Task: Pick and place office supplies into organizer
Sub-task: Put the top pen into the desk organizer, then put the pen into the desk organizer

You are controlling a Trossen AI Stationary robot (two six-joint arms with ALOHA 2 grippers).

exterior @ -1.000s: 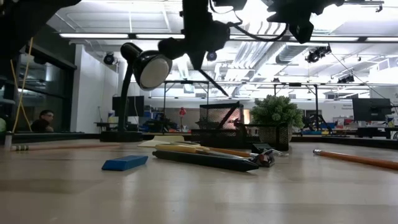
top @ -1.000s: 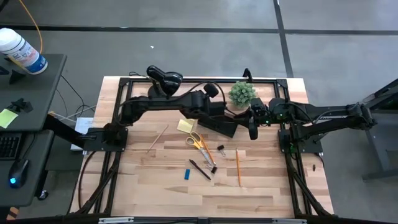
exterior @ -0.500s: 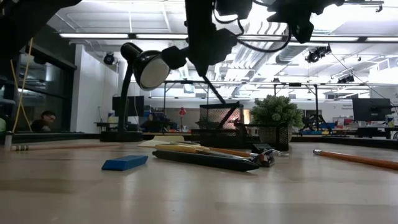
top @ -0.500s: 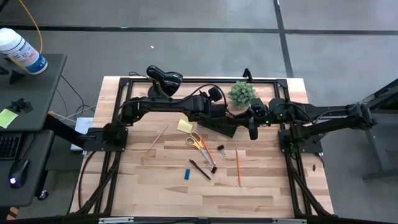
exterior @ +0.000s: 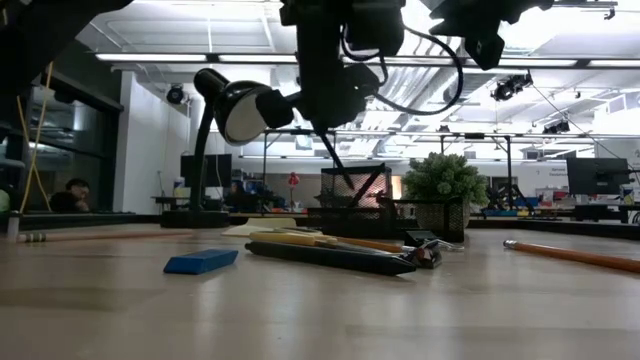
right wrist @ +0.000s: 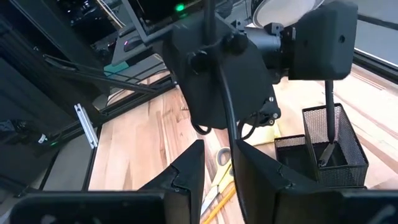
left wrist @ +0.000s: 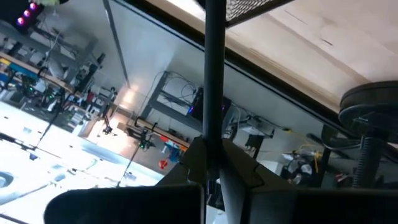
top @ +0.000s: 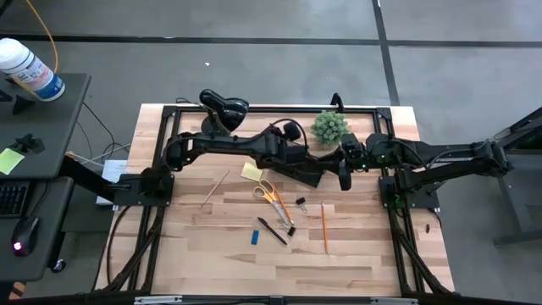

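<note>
My left gripper (left wrist: 208, 152) hangs over the black mesh organizer (right wrist: 341, 146) at the table's far middle, shut on a black pen (right wrist: 327, 118). The pen's lower end (right wrist: 321, 157) dips into the organizer's tall compartment. In the low view the pen (exterior: 335, 152) slants down from the gripper to the organizer (exterior: 355, 198). My right gripper (right wrist: 217, 171) waits open just right of the organizer, holding nothing. On the table lie orange-handled scissors (top: 273, 193), a yellow sticky-note pad (top: 251, 171), another black pen (top: 272, 230), a blue block (top: 254, 237), an orange pencil (top: 323, 227), a wooden pencil (top: 214, 187) and a clip (top: 300, 203). My left gripper pinches the pen's upper part (left wrist: 206, 140) between its two fingers. The fingers come slanting down from the table's left. The pen juts out beyond them, steep and nearly upright, lifted clear of the table, with its lower end inside the organizer.
A green potted plant (top: 329, 127) stands just beyond the organizer, and a black desk lamp (top: 223, 108) at the far left. The table's near half, in front of the loose supplies, is bare wood.
My left gripper has sunk toward the organizer and rolled about its own line, still shut on the pen. The pen has tipped steeper, and its lower end has come down from above the mesh rim into the organizer.
</note>
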